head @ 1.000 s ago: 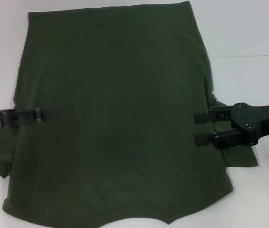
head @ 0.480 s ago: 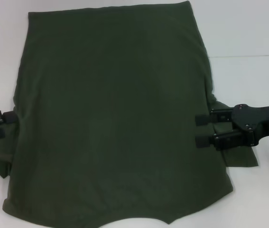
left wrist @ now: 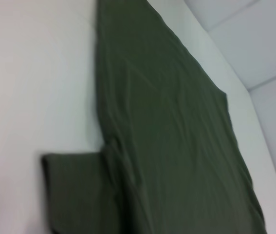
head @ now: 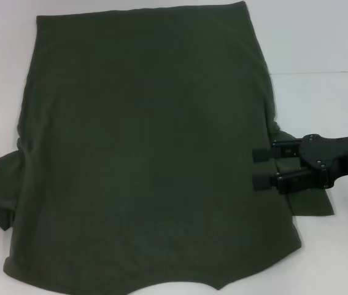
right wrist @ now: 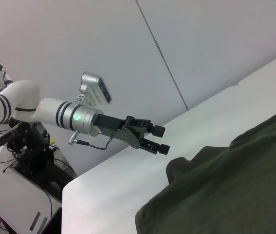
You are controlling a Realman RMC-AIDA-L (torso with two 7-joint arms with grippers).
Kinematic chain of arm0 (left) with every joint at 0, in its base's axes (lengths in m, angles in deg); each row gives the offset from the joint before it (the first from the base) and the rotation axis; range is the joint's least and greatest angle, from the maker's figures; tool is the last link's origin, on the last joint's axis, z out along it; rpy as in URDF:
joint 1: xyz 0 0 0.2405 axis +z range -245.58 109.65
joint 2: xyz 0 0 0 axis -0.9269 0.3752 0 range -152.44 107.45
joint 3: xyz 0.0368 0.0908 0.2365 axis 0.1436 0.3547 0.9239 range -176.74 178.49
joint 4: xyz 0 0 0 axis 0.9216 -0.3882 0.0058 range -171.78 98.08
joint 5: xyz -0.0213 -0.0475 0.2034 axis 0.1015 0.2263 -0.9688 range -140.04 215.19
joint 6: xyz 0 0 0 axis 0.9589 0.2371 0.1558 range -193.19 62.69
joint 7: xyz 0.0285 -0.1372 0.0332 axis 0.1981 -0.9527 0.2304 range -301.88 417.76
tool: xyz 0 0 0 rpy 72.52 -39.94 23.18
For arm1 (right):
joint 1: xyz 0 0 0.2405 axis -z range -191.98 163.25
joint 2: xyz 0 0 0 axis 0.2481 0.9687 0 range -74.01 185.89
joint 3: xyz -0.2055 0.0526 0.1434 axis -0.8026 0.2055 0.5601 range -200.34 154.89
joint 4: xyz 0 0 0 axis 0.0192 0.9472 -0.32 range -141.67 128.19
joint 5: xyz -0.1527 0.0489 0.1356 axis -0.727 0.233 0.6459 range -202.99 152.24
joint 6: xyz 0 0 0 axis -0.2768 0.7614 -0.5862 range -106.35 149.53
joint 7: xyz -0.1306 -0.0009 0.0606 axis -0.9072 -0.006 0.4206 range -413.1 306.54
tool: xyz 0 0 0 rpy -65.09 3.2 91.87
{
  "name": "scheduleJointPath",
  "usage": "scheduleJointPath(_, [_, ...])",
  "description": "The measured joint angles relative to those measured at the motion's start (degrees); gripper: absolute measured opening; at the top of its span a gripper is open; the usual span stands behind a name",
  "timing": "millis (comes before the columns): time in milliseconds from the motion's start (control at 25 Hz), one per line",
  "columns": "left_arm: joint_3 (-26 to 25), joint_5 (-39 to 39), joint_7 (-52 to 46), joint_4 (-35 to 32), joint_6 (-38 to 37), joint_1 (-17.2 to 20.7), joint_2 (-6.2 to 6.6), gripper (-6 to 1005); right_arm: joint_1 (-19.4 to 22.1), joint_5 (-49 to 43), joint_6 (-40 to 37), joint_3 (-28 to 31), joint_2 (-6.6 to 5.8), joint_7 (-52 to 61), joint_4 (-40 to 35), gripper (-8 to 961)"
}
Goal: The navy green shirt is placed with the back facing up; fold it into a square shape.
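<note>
Two grippers we see: the left gripper (right wrist: 156,140), fingers apart and empty, is off the shirt's left edge. The navy green shirt (head: 149,153) covers the middle, plain side up. At its right edge, the right gripper (head: 262,168) is open, empty.

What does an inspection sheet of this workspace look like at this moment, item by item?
Surface: white table, a seam across it.
Job's things: navy green shirt spread flat, plain side up, a sleeve sticking out by the right arm.
Clutter: nothing seen.
Grippers: right gripper open at the shirt's right edge; left gripper open, empty, off the shirt's left side.
Cables: thin cable under the left wrist.
Surroundings: grey wall panels, equipment stand beside the table.
</note>
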Motion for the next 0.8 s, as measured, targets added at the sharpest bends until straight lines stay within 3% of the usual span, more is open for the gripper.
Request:
scheduleJointPath(480, [1.2,-2.6,0.6,2.2,8.4,0.4,-0.18,949,-0.4,-0.1,0.2,-0.1,-0.01,0.0,0.0,910])
scheduleJointPath(800, [2.8,-3.0,0.7,5.1,9.0,-0.4,-0.22,948,-0.7,-1.2,0.9,0.1,0.03,0.0,0.0,910])
